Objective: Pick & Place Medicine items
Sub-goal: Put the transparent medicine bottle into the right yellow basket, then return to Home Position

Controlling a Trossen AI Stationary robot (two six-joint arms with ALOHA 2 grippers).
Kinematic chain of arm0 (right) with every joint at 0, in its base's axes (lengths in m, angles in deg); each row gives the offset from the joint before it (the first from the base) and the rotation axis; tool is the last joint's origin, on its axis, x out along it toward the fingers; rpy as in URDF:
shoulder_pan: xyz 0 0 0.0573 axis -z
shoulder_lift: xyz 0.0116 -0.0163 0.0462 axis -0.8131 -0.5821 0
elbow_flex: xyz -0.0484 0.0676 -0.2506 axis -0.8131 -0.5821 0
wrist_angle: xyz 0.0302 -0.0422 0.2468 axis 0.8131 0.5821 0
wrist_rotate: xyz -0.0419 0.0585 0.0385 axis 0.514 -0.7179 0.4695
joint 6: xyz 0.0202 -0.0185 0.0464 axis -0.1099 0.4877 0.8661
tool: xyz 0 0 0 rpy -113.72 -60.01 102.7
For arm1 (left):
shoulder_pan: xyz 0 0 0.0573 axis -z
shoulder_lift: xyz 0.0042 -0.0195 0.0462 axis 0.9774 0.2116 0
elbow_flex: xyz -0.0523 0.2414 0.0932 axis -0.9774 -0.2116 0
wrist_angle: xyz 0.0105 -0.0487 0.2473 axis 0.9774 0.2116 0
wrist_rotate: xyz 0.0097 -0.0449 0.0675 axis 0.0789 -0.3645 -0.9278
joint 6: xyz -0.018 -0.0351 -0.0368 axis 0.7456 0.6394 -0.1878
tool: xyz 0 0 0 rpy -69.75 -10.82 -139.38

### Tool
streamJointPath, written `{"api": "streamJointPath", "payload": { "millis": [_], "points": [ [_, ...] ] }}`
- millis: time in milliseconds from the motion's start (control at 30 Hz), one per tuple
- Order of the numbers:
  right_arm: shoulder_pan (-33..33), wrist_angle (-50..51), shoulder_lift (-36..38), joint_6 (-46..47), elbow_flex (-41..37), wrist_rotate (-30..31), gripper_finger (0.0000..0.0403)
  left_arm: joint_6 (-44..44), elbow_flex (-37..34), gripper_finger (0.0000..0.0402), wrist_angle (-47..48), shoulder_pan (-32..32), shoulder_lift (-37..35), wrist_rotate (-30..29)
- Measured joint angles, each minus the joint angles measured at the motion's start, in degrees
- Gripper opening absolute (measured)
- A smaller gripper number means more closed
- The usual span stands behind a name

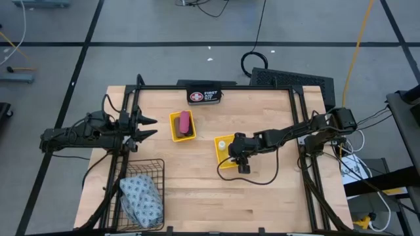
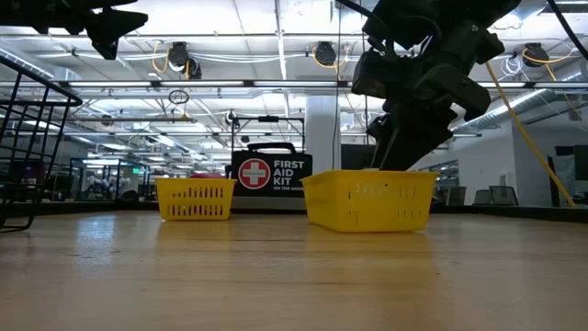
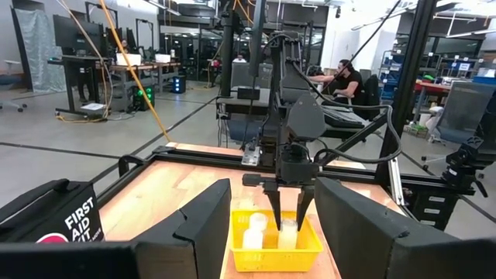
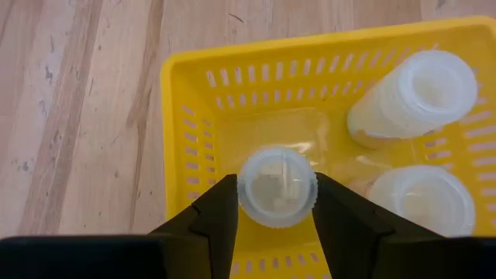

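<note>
Right gripper (image 4: pixel 277 203) is parked straight over the nearer yellow basket (image 1: pixel 222 152), pointing down into it, with a small white round container (image 4: pixel 277 187) sitting upright between its two fingers. Both fingers look like they're touching the container's sides, so I'd call that a grip, jaws only partly closed because the container fills the gap. Can't tell from these views whether the container's base is on the basket floor or just off it.

So the key relation: the container is directly below the wrist, its long axis vertical and lined up with the gripper's approach, and the jaws squeeze across its round body. Two more white containers (image 4: pixel 415 97) stand right beside it in the same basket, close but apparently not touching it, so any move has to go straight up or down, not sideways.

Left gripper (image 1: pixel 149 127) is well apart, hovering above the table's left side with its fingers apart and nothing in them. The right arm is obviously the one on the job. The other yellow basket (image 1: pixel 174 129) with the pink bar (image 1: pixel 185 121) sits between the two arms, near the First Aid case (image 1: pixel 204 96).
</note>
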State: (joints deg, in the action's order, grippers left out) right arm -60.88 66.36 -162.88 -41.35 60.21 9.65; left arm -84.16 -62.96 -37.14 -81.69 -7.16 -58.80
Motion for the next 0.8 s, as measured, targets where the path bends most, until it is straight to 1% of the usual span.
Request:
{"api": "streamJointPath", "payload": {
  "millis": [367, 500, 667, 800],
  "points": [
    [0.0, -1.35, -0.11, 0.02, -0.24, -0.11, 0.0214, -0.01, 0.0, 0.0198, 0.0, 0.02, 0.0, 0.01],
    [0.0, -0.07, 2.09, 0.04, -0.17, -0.11, 0.0234, 0.01, 0.0, 0.0198, 0.0, 0.0, 0.0, -0.01],
    [0.02, 4.45, 8.88, 0.32, -0.1, -0.06, 0.0244, -0.01, -0.02, 0.0198, 0.02, 0.0, 0.0, 0.01],
    [0.02, 11.07, 17.93, 1.32, -0.14, -0.17, 0.0242, -0.01, -0.02, 0.0198, 0.02, 0.0, 0.02, 0.0]
  ]
}}
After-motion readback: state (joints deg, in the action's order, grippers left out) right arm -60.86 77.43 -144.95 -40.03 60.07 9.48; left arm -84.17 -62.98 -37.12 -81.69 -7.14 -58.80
